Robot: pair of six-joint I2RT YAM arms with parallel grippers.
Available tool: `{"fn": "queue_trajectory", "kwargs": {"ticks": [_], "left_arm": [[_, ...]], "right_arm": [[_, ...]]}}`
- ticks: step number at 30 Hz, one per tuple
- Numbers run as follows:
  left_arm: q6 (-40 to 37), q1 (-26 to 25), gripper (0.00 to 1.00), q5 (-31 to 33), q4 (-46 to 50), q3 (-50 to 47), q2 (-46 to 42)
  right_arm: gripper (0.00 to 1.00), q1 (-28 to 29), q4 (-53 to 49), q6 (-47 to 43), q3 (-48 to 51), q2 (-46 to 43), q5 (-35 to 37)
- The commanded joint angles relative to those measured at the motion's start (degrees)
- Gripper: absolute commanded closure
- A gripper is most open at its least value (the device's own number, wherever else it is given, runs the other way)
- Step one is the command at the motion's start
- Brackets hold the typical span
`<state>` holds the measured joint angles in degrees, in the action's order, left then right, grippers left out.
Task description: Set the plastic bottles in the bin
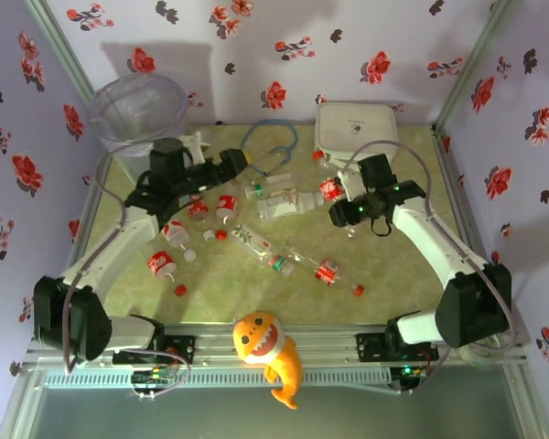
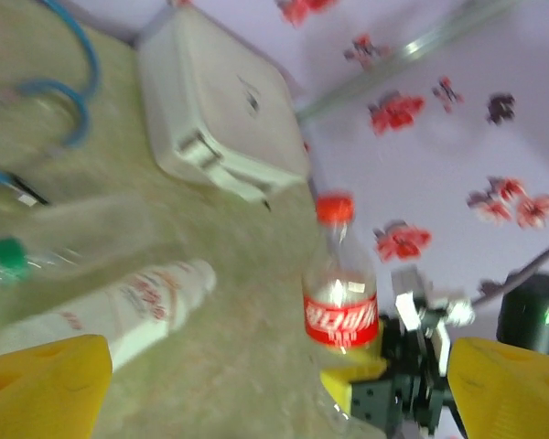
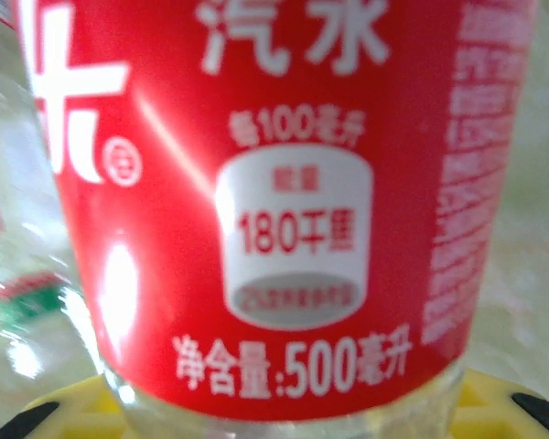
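Note:
My right gripper [image 1: 337, 203] is shut on a red-labelled plastic bottle [image 1: 329, 189] right of the table's middle. That bottle's label [image 3: 284, 201] sits close up in the right wrist view, with yellow fingers [image 3: 55, 412] at its base. In the left wrist view the same bottle [image 2: 340, 306] stands upright with a red cap. My left gripper [image 1: 235, 163] is open left of the table's middle, with nothing between its yellow fingers [image 2: 46, 389]. Several more bottles [image 1: 256, 240] lie scattered mid-table. The bin [image 1: 137, 110] stands at the far left corner.
A white square case [image 1: 355, 123] sits at the back right. A blue cable [image 1: 270, 146] loops beside it. Red-capped bottles lie near the front. An orange plush fish [image 1: 270, 347] rests on the front rail. Floral walls enclose the table.

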<state>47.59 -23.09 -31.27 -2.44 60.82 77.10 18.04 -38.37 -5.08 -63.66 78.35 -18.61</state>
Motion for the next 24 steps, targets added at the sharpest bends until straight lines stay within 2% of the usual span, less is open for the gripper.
{"fn": "queue_trajectory", "kwargs": {"ticks": [1, 7, 12, 16, 24], "left_arm": [[3.36, -3.76, 0.05, -4.68, -13.79, -2.5, 2.81], [6.78, -9.7, 0.04, -4.94, -23.77, -1.98, 10.29], [14.02, -11.97, 0.06, -6.42, -36.52, -0.29, 17.42], [12.48, -13.87, 0.09, -6.7, -34.15, 3.04, 21.51], [12.85, -14.62, 0.09, -6.89, -35.19, 3.91, 23.03]], "right_arm": [[0.61, 0.19, 13.7, 13.19, 1.23, -1.04, -15.32], [0.6, 1.91, 26.03, 21.27, 5.13, -1.49, -22.77], [0.59, 2.6, 28.26, 22.94, 5.3, 0.56, -25.02], [0.59, 3.49, 30.0, 24.17, 4.86, 2.35, -27.18], [0.59, 4.18, 33.02, 26.21, 5.07, 4.6, -29.41]]}}
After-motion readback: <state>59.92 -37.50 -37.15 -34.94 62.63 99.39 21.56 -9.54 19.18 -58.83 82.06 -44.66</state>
